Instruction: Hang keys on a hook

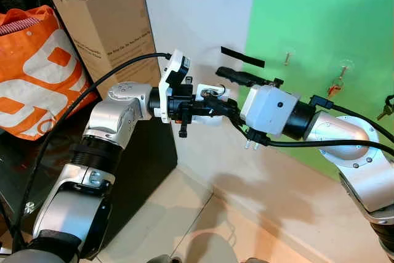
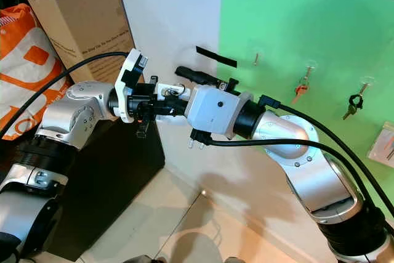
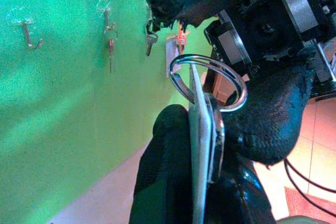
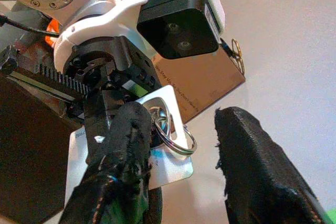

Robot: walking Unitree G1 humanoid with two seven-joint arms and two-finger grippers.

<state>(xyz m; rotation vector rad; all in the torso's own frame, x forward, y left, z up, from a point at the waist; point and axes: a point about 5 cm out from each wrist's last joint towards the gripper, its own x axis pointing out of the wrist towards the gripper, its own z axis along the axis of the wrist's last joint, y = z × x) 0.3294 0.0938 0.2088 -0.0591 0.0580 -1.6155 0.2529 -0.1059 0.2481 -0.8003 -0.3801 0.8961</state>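
Both grippers meet left of the green wall [image 1: 320, 90]: left gripper [image 3: 210, 145] pinches the keys [image 3: 207, 103], so the spread right gripper [image 4: 184, 150] (ring between its fingers) should close squarely before release.

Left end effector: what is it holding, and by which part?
The left end effector grips the flat silver tag by its body; the key ring sticks out free.

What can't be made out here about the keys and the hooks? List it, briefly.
- Key ring, left wrist view: the left gripper's fingers cover the flat tag below it; whether keys hang there is hidden.
- Same ring, head views: too small, between both grippers.
- Black key bunch, left eye view: cut off by the edge.
- Empty hook: shape too small.
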